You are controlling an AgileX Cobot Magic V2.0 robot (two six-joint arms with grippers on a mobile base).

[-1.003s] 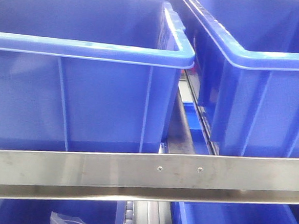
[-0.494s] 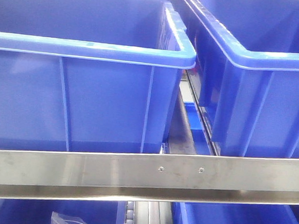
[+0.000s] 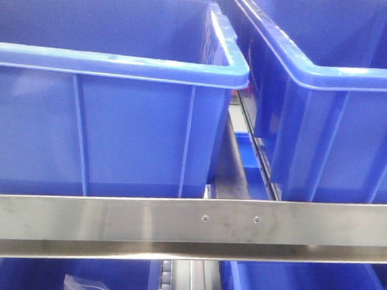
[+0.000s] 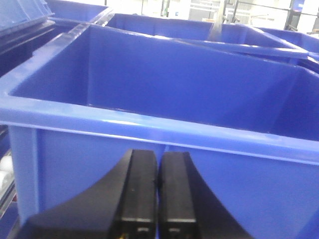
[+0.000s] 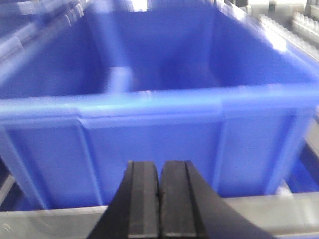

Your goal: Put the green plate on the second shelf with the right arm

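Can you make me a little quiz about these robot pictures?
1. True or false: the right gripper holds a plate.
2. What colour are the bins behind the metal rail?
A. red
B. blue
C. yellow
3. Fill in: in the left wrist view, the fingers of the left gripper are pressed ____.

Key
1. False. Its fingers are shut with nothing between them, and no plate shows in any view.
2. B. Both big bins in the front view are blue.
3. Together.
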